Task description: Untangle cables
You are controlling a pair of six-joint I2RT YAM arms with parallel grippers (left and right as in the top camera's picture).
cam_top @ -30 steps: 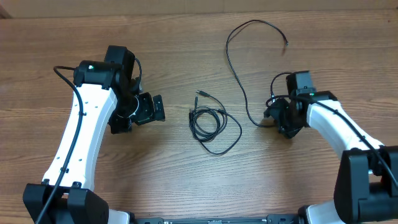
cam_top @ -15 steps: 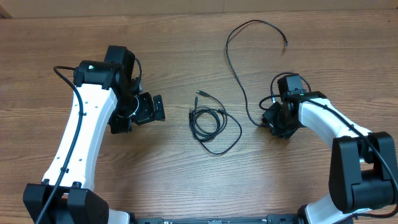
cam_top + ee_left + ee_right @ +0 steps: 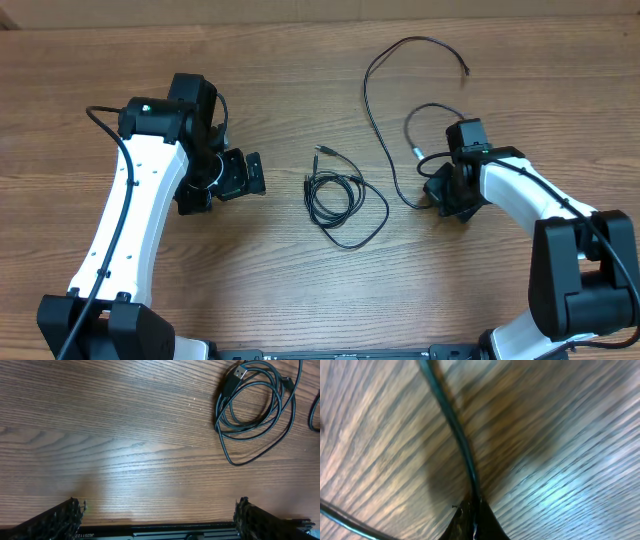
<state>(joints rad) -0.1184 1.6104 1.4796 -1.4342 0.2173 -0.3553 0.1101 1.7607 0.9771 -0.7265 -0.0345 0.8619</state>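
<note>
Wood surface: is running bare all round the coiled cable; its far edge is showing along the top of the overhead view, well beyond that coil.
coiled cable: is lying flat mid-surface in several loops, one plug end pointing toward the far edge and a loose tail bowing out on the right arm's side.
long cable: is lying on the right arm's side of the coiled cable, apart from it, sweeping up toward the far edge and back down.
left end effector: is hovering on the left arm's side of the coiled cable, near but apart, jaws standing wide with nothing between them.
right end effector: is sitting on the opposite side of the coiled cable, pinched closed on the long cable's lower bend.
left wrist view: is showing the coiled cable up close, with bare wood between it and the left end effector.
right wrist view: is blurring, yet showing the long cable running into the closed tips of the right end effector.
count: two cables, two arms. The small loop above the right end effector is the long cable's.
</note>
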